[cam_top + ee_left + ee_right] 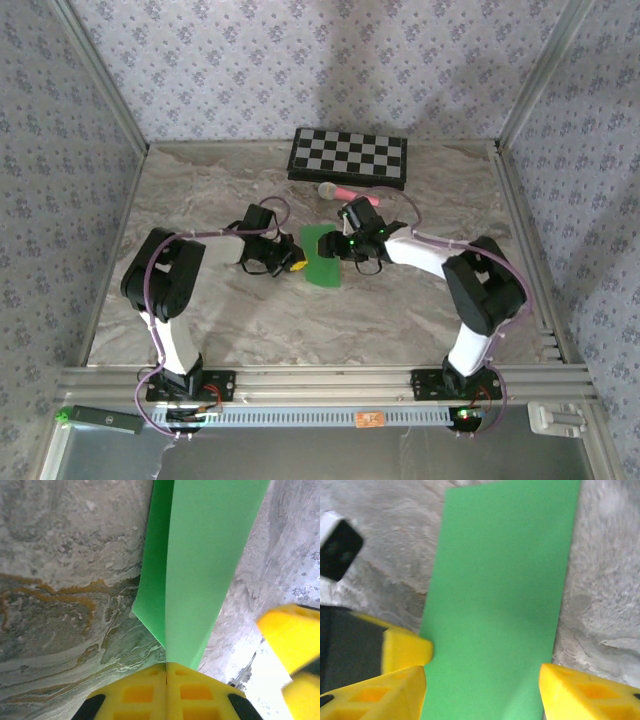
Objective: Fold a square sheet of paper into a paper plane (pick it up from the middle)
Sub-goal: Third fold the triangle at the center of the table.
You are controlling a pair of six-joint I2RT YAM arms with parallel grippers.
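**One fold in, no plane yet**

Top view: the paper [322, 257] lies mid-way across the table [200, 320]. The left gripper [296, 262] is at its 9 o'clock and the right gripper [350, 245] at its 1 o'clock.

Left wrist: the left gripper [166, 666] is pinched tight on the paper [210, 570], with a second layer showing at 11 o'clock.

Right wrist: the right gripper [482, 680] stands wide above the flat paper [500, 590].

Probably only one lengthwise fold is made. The nose and wings remain.

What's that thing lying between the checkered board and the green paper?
A pink-handled microphone lies on the table between the checkered board and the green paper, close to the board. The top view shows it.
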